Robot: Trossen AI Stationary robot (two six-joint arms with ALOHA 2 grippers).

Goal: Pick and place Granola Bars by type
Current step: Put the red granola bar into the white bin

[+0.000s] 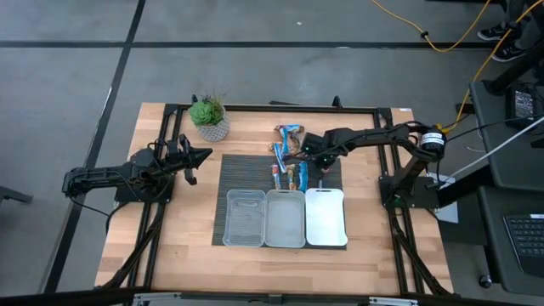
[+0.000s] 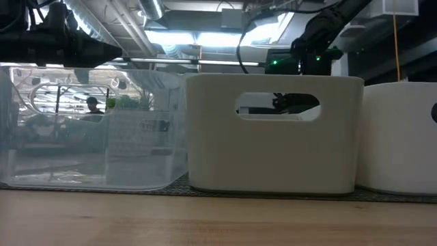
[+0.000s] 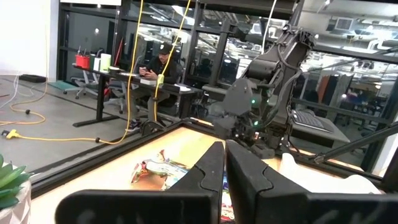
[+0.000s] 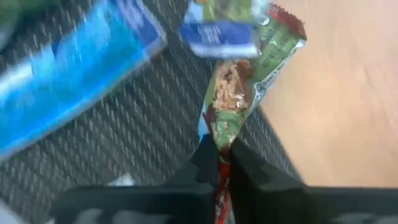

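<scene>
Several granola bars (image 1: 289, 133) lie in a loose heap at the far edge of the dark mat, some blue (image 4: 74, 68), one green and red (image 4: 239, 87). My right gripper (image 1: 297, 159) reaches in from the table's right over the heap and is shut on the green bar. My left gripper (image 1: 201, 155) waits shut and holding nothing over the bare wood left of the mat, next to the potted plant; its fingers (image 3: 225, 163) point at the heap. Three trays stand side by side on the mat's near half. My right gripper pinches the green-and-red bar by its near crimped end (image 4: 222, 154) between the two fingers (image 4: 252, 165). The bar runs on lengthwise away from the fingers, over the mat's edge. Whether it is lifted clear of the mat I cannot tell.
The clear tray (image 1: 244, 218), the middle tray (image 1: 285, 218) and the white tray (image 1: 325, 217) fill the near half of the mat (image 1: 223, 183). A potted plant (image 1: 209, 117) stands at the far left. Bare wood lies left, right and near.
</scene>
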